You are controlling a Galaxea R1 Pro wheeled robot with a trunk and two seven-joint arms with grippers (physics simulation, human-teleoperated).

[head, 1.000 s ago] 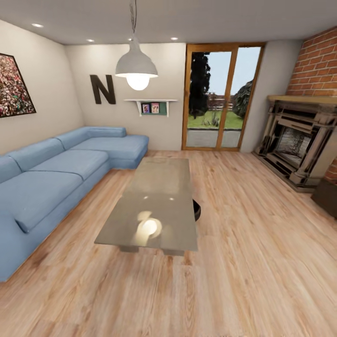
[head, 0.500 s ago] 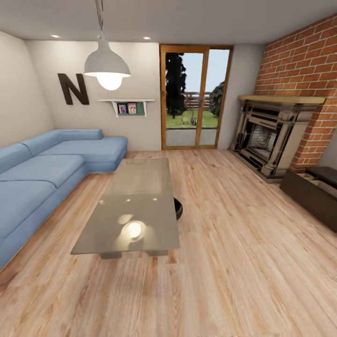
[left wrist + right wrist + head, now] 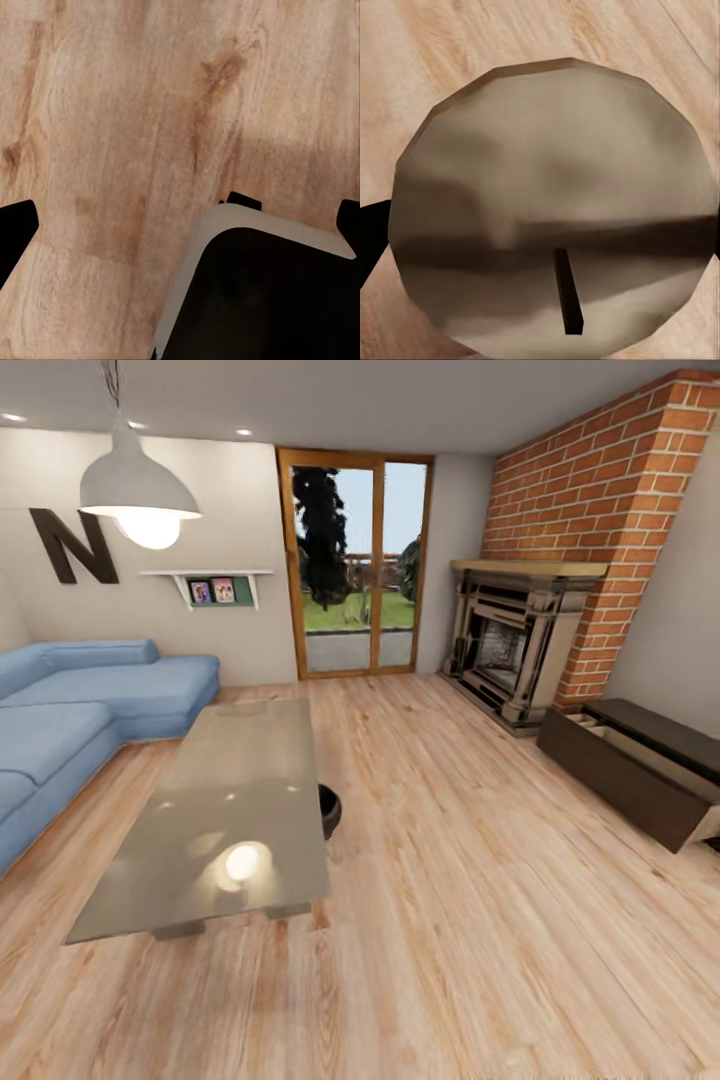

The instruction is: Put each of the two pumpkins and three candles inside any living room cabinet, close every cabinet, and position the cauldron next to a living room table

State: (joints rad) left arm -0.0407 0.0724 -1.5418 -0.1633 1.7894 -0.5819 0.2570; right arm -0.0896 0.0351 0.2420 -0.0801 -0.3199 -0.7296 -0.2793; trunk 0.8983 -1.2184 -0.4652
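Grey coffee table [image 3: 215, 810] centre-left, black cauldron [image 3: 329, 810] touching its right edge; dark cabinet [image 3: 630, 770] right, drawer open.

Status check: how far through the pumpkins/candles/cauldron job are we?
Not done yet; the cauldron sits right beside the table. In hand: the right gripper appears closed on one candle; the left gripper is open and empty. Left: stow that candle in the cabinet, whose drawer stands open, then shut it. The drawer's contents can't be judged from here.
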